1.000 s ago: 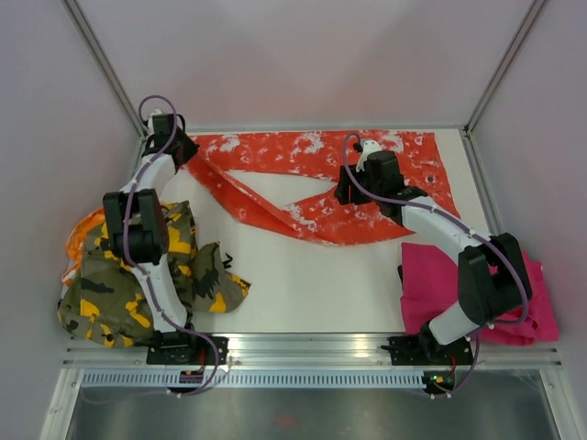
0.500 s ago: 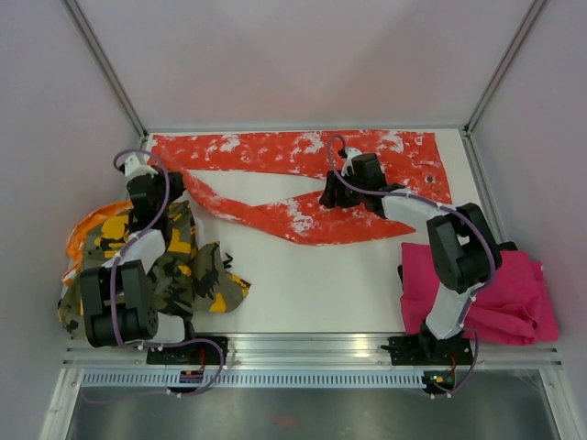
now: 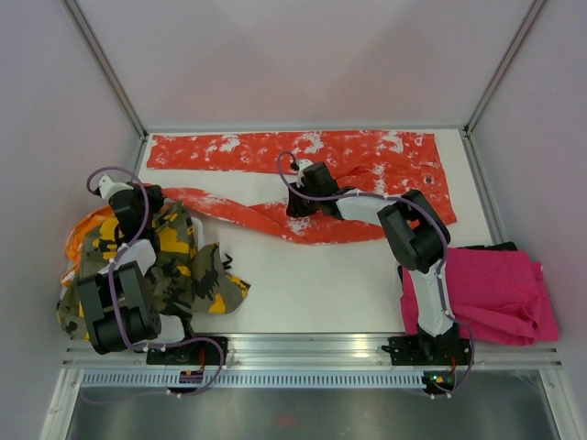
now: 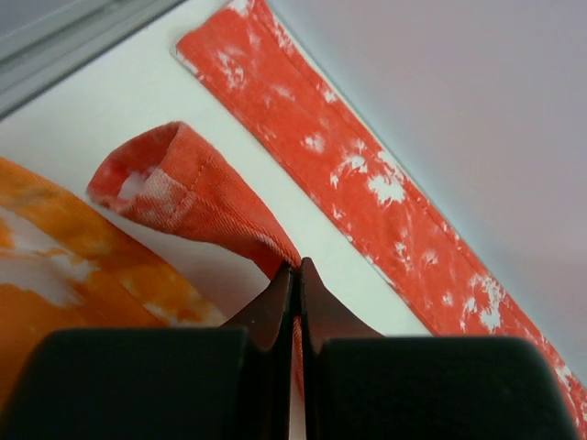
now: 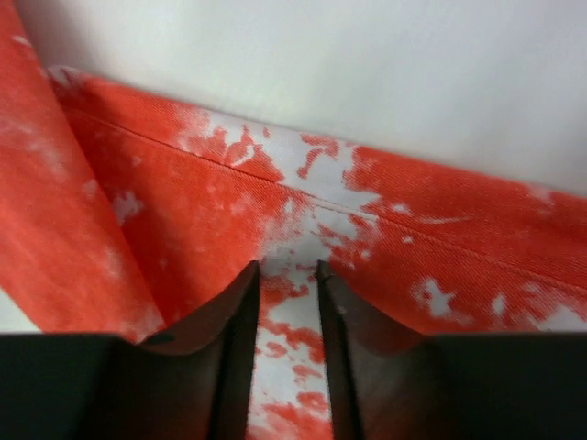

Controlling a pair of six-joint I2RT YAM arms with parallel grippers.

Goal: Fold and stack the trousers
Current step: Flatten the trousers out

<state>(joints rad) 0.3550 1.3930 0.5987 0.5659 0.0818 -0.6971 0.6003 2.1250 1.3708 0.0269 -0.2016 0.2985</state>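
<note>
The orange-red trousers (image 3: 376, 160) with white splatter lie across the back of the table, one leg flat along the far edge, the other drawn diagonally toward the left. My left gripper (image 3: 151, 197) is shut on the cuff end of that drawn leg (image 4: 197, 197), by the camouflage trousers (image 3: 156, 275). My right gripper (image 3: 295, 203) is closing on a fold of the orange-red cloth (image 5: 289, 302) near the table's middle. The magenta trousers (image 3: 495, 293) lie folded at the front right.
An orange garment (image 3: 87, 229) shows under the camouflage pile at the left. Metal frame posts (image 3: 101, 64) and grey walls close in the table. A metal rail (image 3: 303, 348) runs along the near edge by the arm bases.
The left gripper has pulled the orange-red leg leftward and toward the front; the left gripper moved from the back left corner to beside the camouflage pile, the right gripper from right of centre to the middle.
</note>
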